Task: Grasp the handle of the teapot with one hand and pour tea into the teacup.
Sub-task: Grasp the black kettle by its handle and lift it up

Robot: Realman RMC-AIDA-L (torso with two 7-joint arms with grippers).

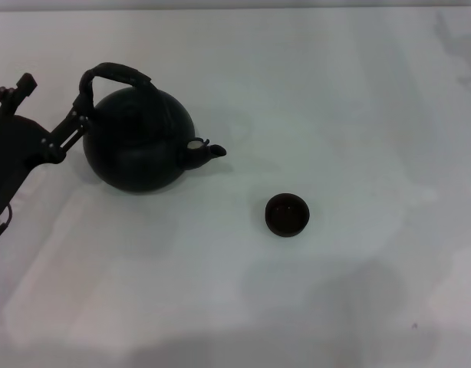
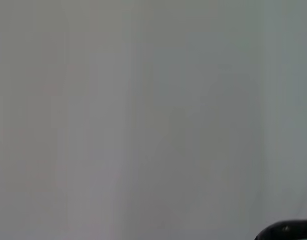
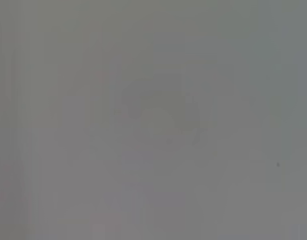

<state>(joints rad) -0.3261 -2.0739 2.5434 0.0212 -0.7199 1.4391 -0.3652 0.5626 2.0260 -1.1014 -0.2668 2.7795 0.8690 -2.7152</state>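
The left hand point(image 1: 80, 115) comes in from the 9 o'clock edge of the head view and reaches the near leg of the handle point(image 1: 116, 77), where the bail drops to the teapot point(image 1: 139, 142). One linkage finger lies against that leg, yet the fingers are spread open, not pinching it. The teapot stands upright on the white counter point(image 1: 335, 92) at about 10 o'clock from the centre, its short spout point(image 1: 205, 151) aimed toward 3 o'clock. The teacup point(image 1: 287, 214) sits well apart from it, at 4 o'clock from the spout.

To do this step well, the grip should probably sit higher, on the crown of the arch, and be firm, so the heavy body does not swing when lifted. The spout's tip then needs to come over the small teacup before any tilt.

The left wrist view shows only a dark curved sliver point(image 2: 288, 230) at its edge, most likely part of the pot. The right wrist view shows bare counter, and the right hand is out of sight. Any tea inside is hidden
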